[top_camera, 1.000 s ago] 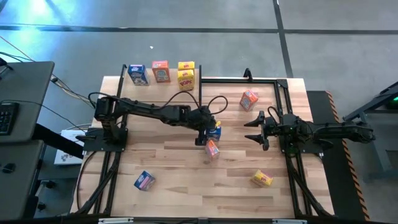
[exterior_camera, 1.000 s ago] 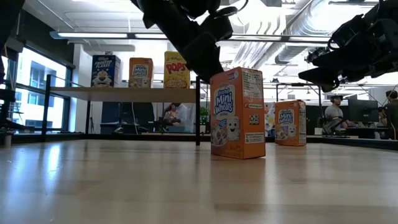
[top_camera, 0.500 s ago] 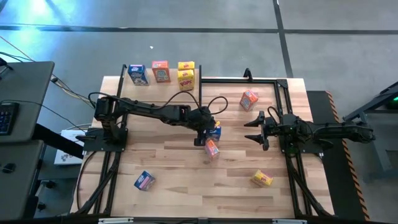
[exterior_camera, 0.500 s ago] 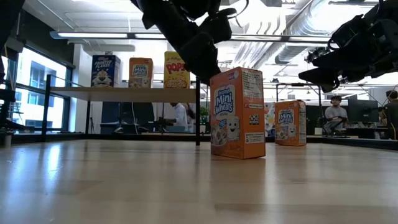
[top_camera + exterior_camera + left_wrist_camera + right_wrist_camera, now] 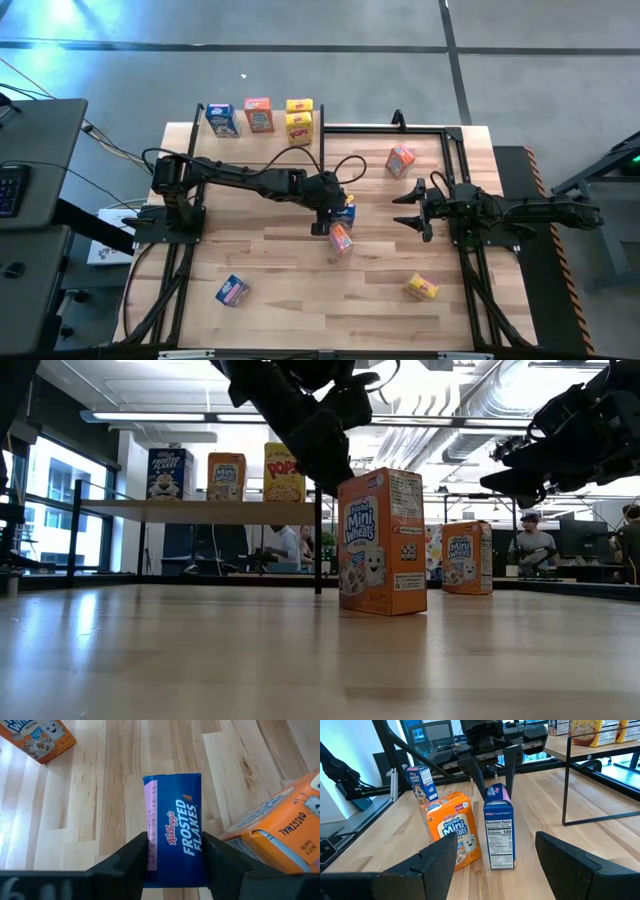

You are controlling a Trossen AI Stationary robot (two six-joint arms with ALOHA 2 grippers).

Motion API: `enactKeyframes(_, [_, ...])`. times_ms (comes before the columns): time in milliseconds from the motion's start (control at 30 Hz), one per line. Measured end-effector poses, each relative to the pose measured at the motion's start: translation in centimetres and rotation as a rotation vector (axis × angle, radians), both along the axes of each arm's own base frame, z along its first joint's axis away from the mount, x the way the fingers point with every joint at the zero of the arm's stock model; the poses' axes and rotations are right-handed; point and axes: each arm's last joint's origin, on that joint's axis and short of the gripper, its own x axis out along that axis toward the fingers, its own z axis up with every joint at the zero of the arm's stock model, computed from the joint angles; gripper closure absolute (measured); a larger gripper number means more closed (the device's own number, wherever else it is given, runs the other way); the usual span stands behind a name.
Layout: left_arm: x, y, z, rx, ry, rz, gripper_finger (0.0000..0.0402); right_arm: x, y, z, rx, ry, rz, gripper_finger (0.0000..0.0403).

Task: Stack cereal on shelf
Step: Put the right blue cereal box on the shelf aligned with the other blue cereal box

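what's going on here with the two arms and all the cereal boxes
The left gripper is at mid-table with its fingers on either side of an upright blue box, right next to an orange box. The right gripper hangs open off to the side, holding nothing. Four boxes already sit on the shelf; others lie scattered on the table.

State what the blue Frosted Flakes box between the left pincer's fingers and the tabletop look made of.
Frosted Flakes box: apparently thin printed cardboard with a slight sheen, judging by its crisp folded edges and printed lettering. Tabletop: light wood planks with visible grain and seams, in a smooth finish that seems lightly sealed.
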Motion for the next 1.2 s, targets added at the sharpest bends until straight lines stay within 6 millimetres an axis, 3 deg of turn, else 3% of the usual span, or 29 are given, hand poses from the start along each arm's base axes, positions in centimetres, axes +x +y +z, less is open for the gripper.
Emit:
enactKeyframes(233, [-1.3, -0.1, 1.5, -0.002, 0.034, -0.001, 0.0244, 0.0, 0.0, 0.0, 0.0, 0.001, 0.0, 0.0142])
enactKeyframes(533, [-5.2, -0.2, 5.9, 0.021, 0.07, 0.029, 0.0243, 0.0, 0.0, -0.2, 0.001, 0.016, 0.0, 0.0142])
enactKeyframes(833, [-10.9, -0.3, 11.3, 0.069, 0.033, 0.069, 0.0243, 0.0, 0.0, -0.3, 0.002, 0.029, 0.0, 0.0142])
enactKeyframes(1200, [-17.8, -0.3, 15.1, 0.139, 0.047, 0.129, 0.0243, -0.1, 0.0, -0.5, 0.005, 0.055, 0.0, 0.0142])
